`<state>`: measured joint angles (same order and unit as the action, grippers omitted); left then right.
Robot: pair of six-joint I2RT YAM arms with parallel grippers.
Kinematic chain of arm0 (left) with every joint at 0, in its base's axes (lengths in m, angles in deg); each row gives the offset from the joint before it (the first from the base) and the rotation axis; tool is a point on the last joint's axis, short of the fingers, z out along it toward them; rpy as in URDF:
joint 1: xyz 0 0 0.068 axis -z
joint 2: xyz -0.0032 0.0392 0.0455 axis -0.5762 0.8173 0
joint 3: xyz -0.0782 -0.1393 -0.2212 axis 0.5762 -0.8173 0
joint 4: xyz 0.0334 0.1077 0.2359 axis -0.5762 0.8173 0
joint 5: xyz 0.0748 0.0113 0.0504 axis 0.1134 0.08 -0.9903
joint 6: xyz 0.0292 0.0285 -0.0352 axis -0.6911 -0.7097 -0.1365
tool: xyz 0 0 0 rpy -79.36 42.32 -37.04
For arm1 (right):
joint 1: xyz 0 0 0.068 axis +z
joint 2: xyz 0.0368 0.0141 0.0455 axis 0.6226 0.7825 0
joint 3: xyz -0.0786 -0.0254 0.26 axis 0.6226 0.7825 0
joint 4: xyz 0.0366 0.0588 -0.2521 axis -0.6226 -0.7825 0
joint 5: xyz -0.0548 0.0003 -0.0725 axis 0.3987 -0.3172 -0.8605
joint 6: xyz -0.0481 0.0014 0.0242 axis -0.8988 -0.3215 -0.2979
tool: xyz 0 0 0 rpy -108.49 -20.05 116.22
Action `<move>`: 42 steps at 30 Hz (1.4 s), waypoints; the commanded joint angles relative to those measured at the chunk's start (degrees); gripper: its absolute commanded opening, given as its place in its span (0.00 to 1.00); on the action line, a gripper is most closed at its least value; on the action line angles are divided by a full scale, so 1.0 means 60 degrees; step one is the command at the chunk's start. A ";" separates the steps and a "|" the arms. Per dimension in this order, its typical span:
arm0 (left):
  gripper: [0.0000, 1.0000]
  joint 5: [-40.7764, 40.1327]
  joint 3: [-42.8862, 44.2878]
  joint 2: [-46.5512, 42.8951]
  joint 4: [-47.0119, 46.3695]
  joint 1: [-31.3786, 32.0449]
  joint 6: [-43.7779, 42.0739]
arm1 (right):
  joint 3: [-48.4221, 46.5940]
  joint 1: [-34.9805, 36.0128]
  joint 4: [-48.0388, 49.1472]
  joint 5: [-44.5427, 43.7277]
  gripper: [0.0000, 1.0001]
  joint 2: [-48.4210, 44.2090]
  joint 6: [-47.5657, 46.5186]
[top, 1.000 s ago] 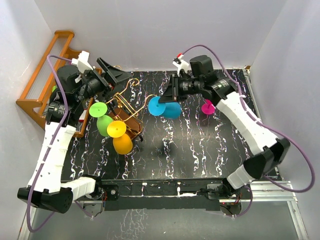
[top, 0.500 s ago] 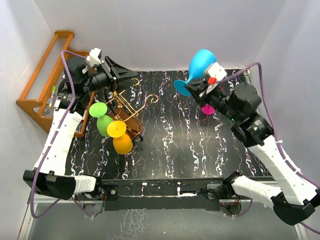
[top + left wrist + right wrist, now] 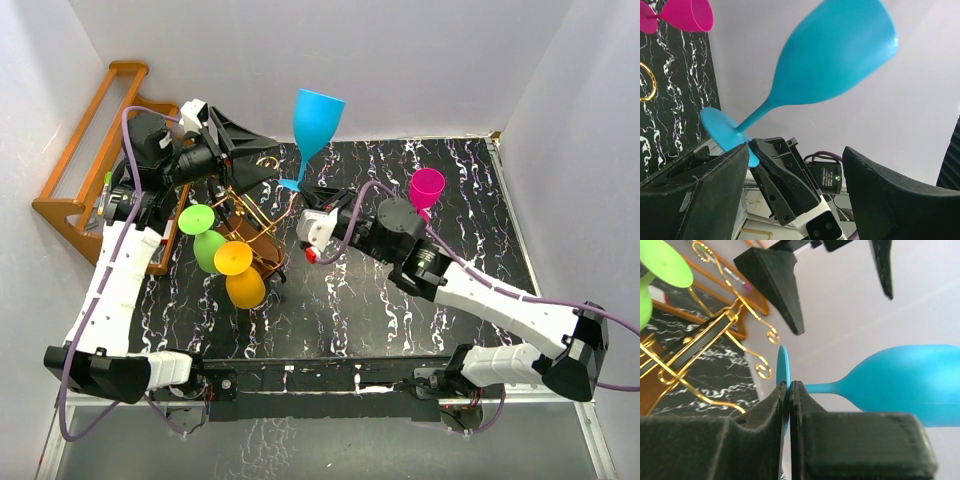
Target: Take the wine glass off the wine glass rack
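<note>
Now clear of the wine glass rack [image 3: 257,213], the blue wine glass [image 3: 318,118] is held in the air just right of its scroll ends, bowl uppermost and stem roughly upright. The right gripper [image 3: 296,190] is clamped on the rim of the glass's foot. The left gripper [image 3: 262,152] (jaws wide apart, holding nothing) hovers beside the rack. A green glass [image 3: 205,245] and an orange glass [image 3: 242,282] hang there, and a pink glass [image 3: 427,188] stands on the table [image 3: 380,310] further right.
</note>
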<state>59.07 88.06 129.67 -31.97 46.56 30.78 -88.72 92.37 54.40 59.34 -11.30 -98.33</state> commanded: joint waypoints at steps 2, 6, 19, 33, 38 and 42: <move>0.73 0.0497 0.0198 -0.0551 0.0770 0.0007 0.0012 | 0.0022 0.0674 0.2762 -0.1269 0.08 0.0105 -0.1995; 0.73 0.0236 0.0641 -0.0500 0.1873 0.0007 -0.0715 | 0.0228 0.0871 0.3435 -0.1654 0.08 0.0220 -0.2523; 0.69 0.0355 0.0513 -0.0375 0.1320 -0.0003 -0.0346 | 0.0117 0.1775 0.4152 -0.1480 0.08 0.0705 -0.2892; 0.00 0.0033 -0.0349 -0.0818 0.0777 0.0008 -0.0186 | 0.0584 0.2296 0.4388 -0.2734 0.30 0.0506 -0.2405; 0.00 -0.1415 -0.0581 -0.1234 0.0540 0.0008 -0.0523 | 0.1295 0.2375 0.2716 -0.4368 0.54 -0.0849 -0.0468; 0.00 -0.2736 -0.0668 -0.1604 0.0322 0.0005 -0.0953 | 0.1596 0.2375 0.0432 -0.5942 0.51 -0.2110 0.2074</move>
<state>51.18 84.01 124.03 -26.79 46.45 27.87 -79.62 106.41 67.58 35.58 -16.28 -102.57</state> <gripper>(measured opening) 0.028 0.541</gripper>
